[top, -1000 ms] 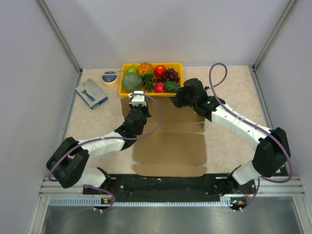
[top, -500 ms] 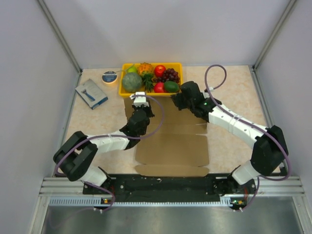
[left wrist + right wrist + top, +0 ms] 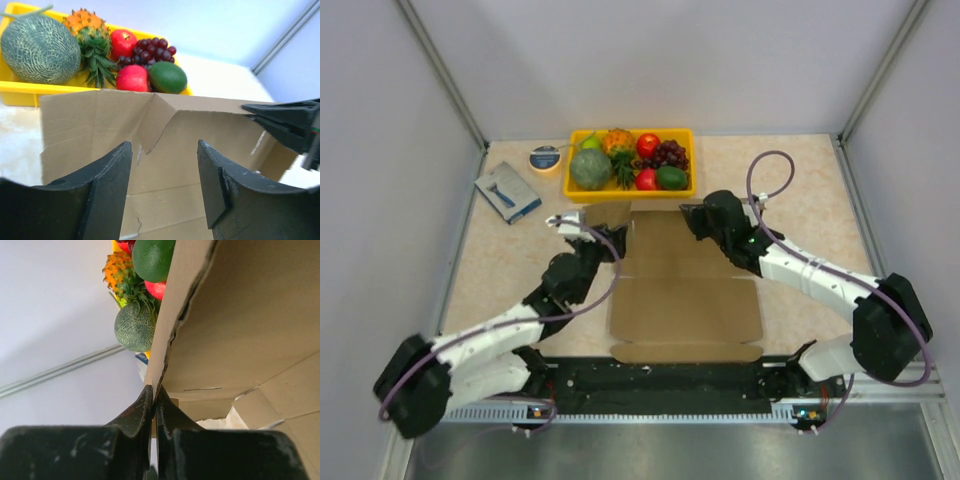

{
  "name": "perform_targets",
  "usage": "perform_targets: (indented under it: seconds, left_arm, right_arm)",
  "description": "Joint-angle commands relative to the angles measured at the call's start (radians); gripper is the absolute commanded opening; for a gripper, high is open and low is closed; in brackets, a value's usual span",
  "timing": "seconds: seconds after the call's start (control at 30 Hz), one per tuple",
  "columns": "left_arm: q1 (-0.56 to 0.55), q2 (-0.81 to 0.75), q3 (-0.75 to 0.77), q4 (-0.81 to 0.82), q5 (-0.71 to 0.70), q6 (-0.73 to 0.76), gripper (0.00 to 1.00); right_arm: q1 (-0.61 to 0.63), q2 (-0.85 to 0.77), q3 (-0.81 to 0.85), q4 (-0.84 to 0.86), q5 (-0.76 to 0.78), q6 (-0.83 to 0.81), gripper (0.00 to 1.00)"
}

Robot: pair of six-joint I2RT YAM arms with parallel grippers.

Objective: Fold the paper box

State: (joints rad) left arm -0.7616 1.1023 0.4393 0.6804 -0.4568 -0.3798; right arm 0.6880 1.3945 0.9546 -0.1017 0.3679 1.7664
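Near the fruit tray point(image 3: 17, 90), right pincer point(image 3: 152, 390) tight on the paper box point(image 3: 685, 300) edge, left pincer point(image 3: 162, 147) spread.

Black left gripper point(image 3: 164, 150) low in frame, fingers spread apart, nothing between them. Just past them, brown corrugated cardboard paper box point(image 3: 95, 125), far wall standing, corner flap creased inward. Black right gripper point(image 3: 255, 113) pinches that wall's top edge at right. Behind: yellow plastic tray point(image 3: 20, 92) holding netted green melon point(image 3: 40, 47) and other fruit.
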Motion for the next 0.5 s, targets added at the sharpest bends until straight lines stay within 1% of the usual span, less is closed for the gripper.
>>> perform_targets:
  seconds: [0.0, 0.03, 0.07, 0.1, 0.13, 0.17, 0.2, 0.23, 0.27, 0.3, 0.33, 0.37, 0.4, 0.47]
  left_arm:
    - [0.005, -0.328, -0.088, -0.271, 0.041, -0.143, 0.57]
    - [0.011, -0.369, -0.093, -0.438, 0.023, -0.168, 0.54]
    - [0.018, -0.401, -0.096, -0.511, -0.003, -0.194, 0.49]
    - [0.040, -0.432, -0.096, -0.565, 0.003, -0.243, 0.46]
    - [0.051, -0.433, -0.096, -0.637, 0.012, -0.258, 0.43]
    - [0.059, -0.427, -0.097, -0.648, 0.029, -0.263, 0.40]
    - [0.061, -0.386, -0.099, -0.657, 0.023, -0.284, 0.40]
    - [0.064, -0.356, -0.093, -0.671, 0.009, -0.304, 0.40]
    - [0.068, -0.319, -0.085, -0.676, 0.012, -0.317, 0.36]
    - [0.077, -0.230, -0.056, -0.680, 0.023, -0.327, 0.32]
    - [0.077, -0.181, -0.035, -0.711, 0.012, -0.337, 0.25]
    - [0.079, -0.130, -0.010, -0.752, 0.000, -0.352, 0.22]
    - [0.081, -0.030, 0.031, -0.754, -0.008, -0.364, 0.19]
    - [0.081, 0.065, 0.073, -0.749, -0.002, -0.364, 0.14]
  right_arm:
    - [0.012, -0.066, -0.039, 0.072, 0.057, -0.084, 0.00]
    - [0.013, -0.072, -0.053, 0.074, 0.057, -0.082, 0.00]
    - [0.012, -0.080, -0.059, 0.080, 0.055, -0.079, 0.00]
    - [0.013, -0.083, -0.063, 0.086, 0.058, -0.082, 0.00]
    - [0.013, -0.086, -0.071, 0.088, 0.059, -0.082, 0.00]
    - [0.012, -0.086, -0.076, 0.094, 0.059, -0.079, 0.00]
    - [0.012, -0.089, -0.085, 0.096, 0.059, -0.079, 0.00]
    - [0.013, -0.089, -0.097, 0.132, 0.052, -0.079, 0.00]
    - [0.013, -0.092, -0.102, 0.138, 0.051, -0.079, 0.00]
    - [0.013, -0.097, -0.105, 0.138, 0.049, -0.082, 0.00]
    - [0.012, -0.100, -0.109, 0.138, 0.054, -0.084, 0.00]
    - [0.013, -0.103, -0.112, 0.138, 0.054, -0.085, 0.00]
    - [0.013, -0.107, -0.116, 0.138, 0.057, -0.085, 0.00]
    - [0.012, -0.115, -0.120, 0.138, 0.060, -0.087, 0.00]
